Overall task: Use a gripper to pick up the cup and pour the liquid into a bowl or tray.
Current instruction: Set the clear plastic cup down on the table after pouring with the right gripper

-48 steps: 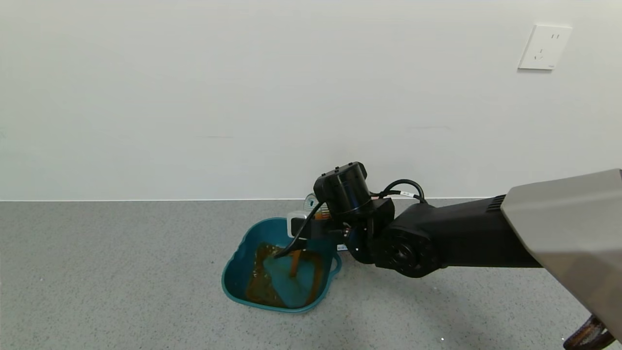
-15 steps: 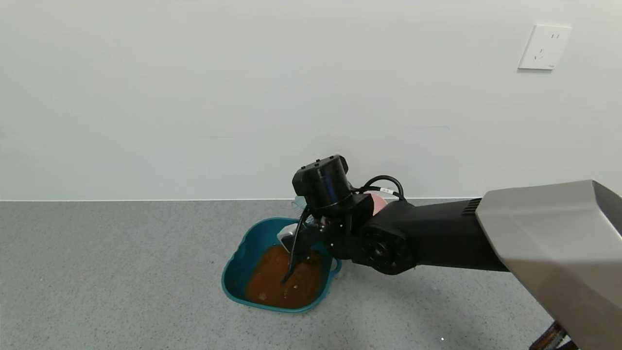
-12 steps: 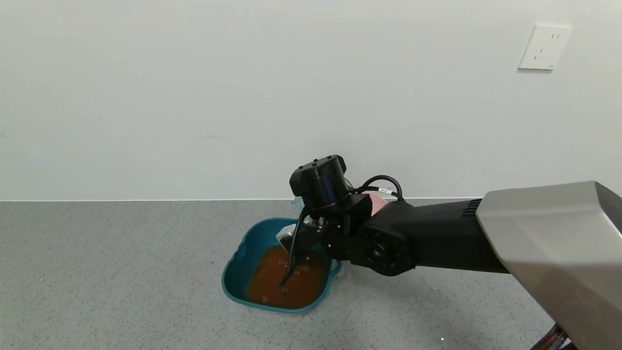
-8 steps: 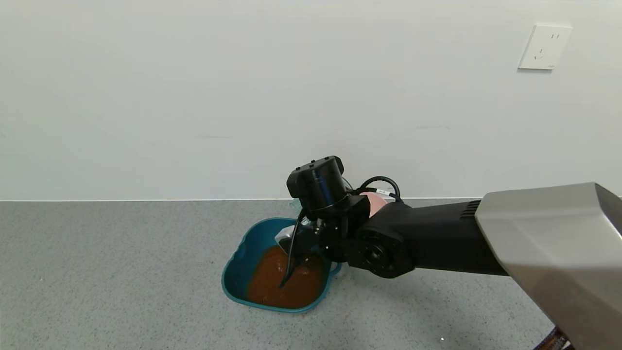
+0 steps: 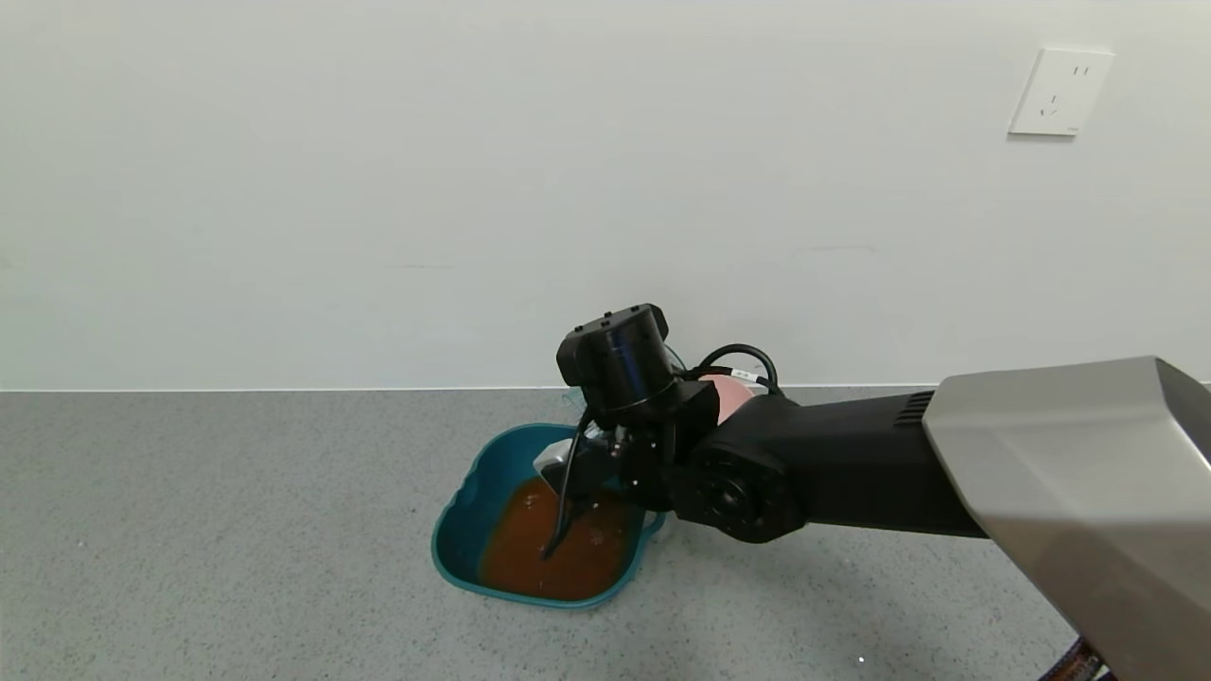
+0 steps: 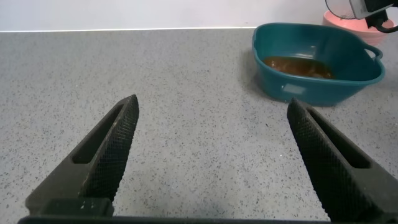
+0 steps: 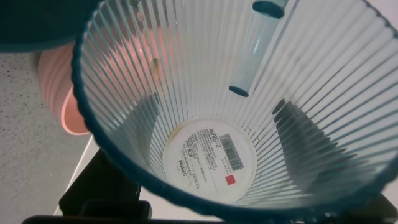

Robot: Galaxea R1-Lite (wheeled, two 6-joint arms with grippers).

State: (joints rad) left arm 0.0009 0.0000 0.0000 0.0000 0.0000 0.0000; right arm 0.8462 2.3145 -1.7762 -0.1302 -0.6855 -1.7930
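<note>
My right gripper (image 7: pixel 214 127) is shut on the ribbed transparent cup (image 7: pixel 205 81), its fingers showing dark through the cup's walls. The cup looks empty, with a white label on its bottom. In the head view the right arm's wrist (image 5: pixel 620 364) hangs over the far right side of the teal basin (image 5: pixel 454 530) and hides nearly all of the cup. The reddish-brown liquid (image 5: pixel 568 549) lies pooled in the basin. My left gripper (image 6: pixel 211 102) is open and empty, well above the table, some way from the basin (image 6: pixel 323 90).
A pink bowl (image 5: pixel 727 392) stands just behind the basin, by the wall; it also shows in the left wrist view (image 6: pixel 348 22) and beside the cup in the right wrist view (image 7: pixel 59 93). The grey speckled table (image 5: pixel 236 530) spreads to the left. A wall socket (image 5: pixel 1060 92) is up right.
The pool of liquid in the basin has grown from a thin ring to a full layer. The right wrist has shifted a little to the left over the basin.
</note>
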